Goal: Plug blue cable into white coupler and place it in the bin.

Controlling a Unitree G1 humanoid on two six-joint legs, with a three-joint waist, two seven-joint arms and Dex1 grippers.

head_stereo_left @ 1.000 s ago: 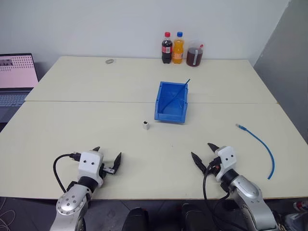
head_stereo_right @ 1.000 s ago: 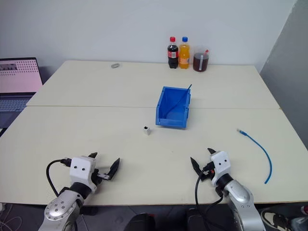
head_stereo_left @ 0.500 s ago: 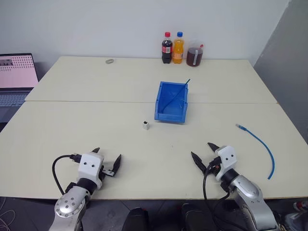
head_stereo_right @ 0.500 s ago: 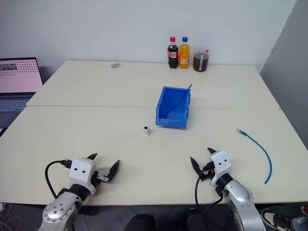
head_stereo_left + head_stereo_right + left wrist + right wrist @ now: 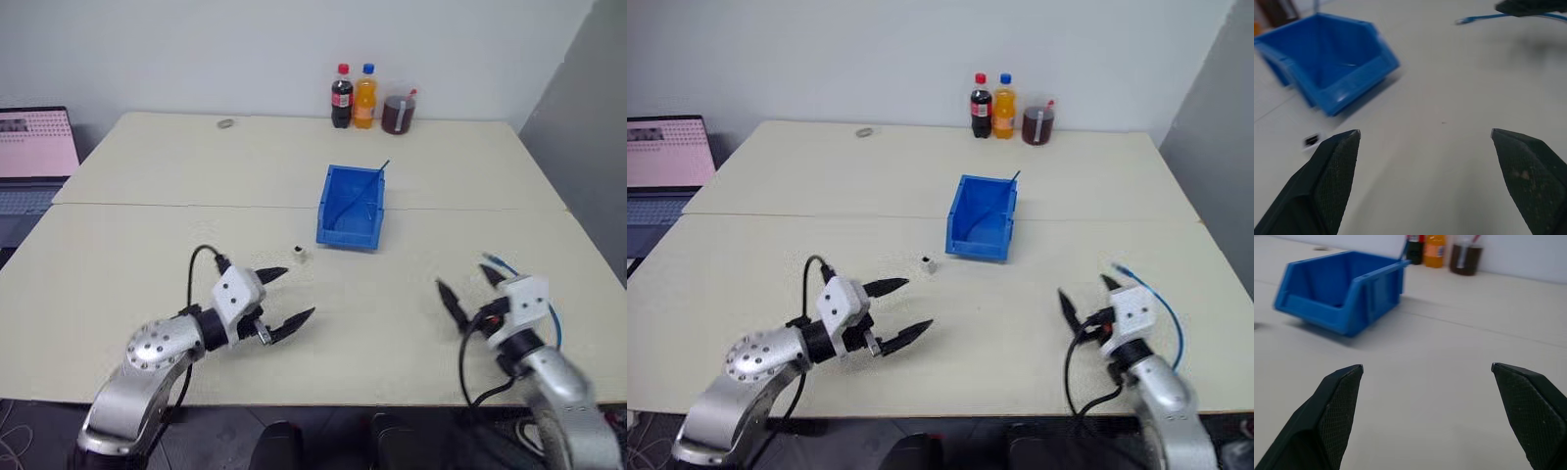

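Over the counter's [image 5: 118,264] near left, the left gripper [image 5: 279,297] hangs with fingers spread wide, holding nothing. Just beyond it sits the white coupler [image 5: 299,255], near the bin [image 5: 351,206] at centre. Farther right, the right gripper [image 5: 468,291] gapes wide and empty, the blue cable [image 5: 1161,308] lying right behind it.

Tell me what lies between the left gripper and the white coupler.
Nothing: in the left eye view, only bare tabletop separates the left gripper, jaws open, from the white coupler.
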